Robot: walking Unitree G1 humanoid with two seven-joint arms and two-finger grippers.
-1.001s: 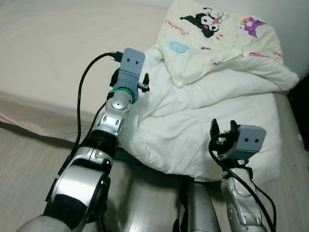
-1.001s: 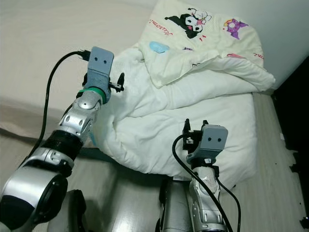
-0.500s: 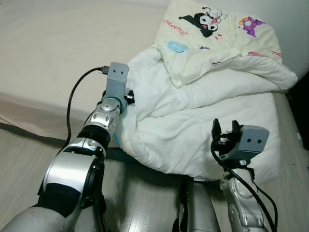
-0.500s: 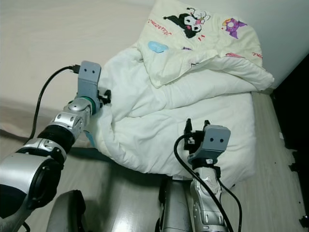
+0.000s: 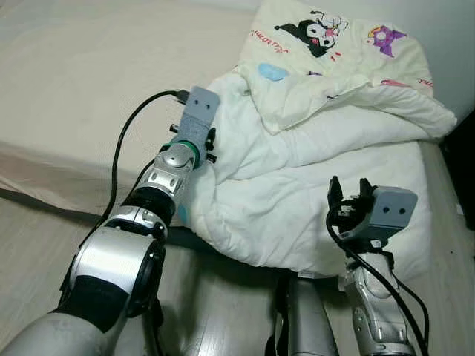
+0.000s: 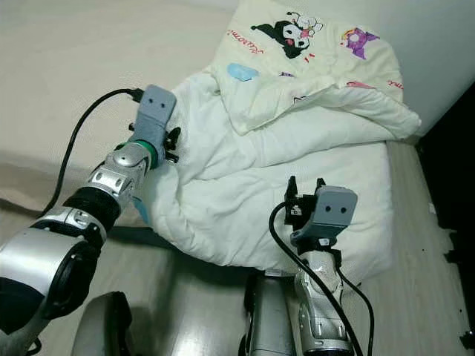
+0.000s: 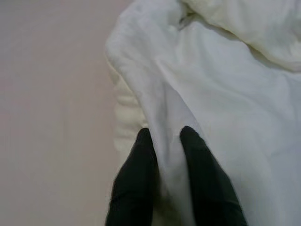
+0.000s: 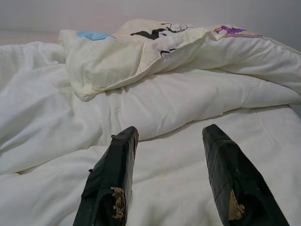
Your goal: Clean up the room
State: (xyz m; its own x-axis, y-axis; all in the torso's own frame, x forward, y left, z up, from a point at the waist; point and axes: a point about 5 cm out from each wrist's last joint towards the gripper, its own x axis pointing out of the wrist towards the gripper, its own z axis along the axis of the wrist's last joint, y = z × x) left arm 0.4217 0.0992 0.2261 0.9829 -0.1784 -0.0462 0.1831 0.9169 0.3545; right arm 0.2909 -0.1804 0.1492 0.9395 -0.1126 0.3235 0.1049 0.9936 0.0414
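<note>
A bunched white duvet (image 5: 312, 178) lies heaped on the right part of the bed, with its cream cartoon-print side folded over on top. My left gripper (image 7: 164, 139) is shut on a fold at the duvet's left edge; in the left eye view it sits at that edge (image 5: 210, 144). My right gripper (image 8: 169, 136) stands open above the duvet's near edge, with nothing between its fingers (image 5: 346, 194).
The beige mattress (image 5: 82, 81) stretches bare to the left of the duvet. A pale wood floor (image 5: 30, 245) runs along the bed's near side. A dark gap (image 6: 453, 170) lies to the right of the bed.
My left gripper, shut on the duvet's edge, dipped down and left and has come back up and to the right with the fold. The right gripper has risen slightly.
</note>
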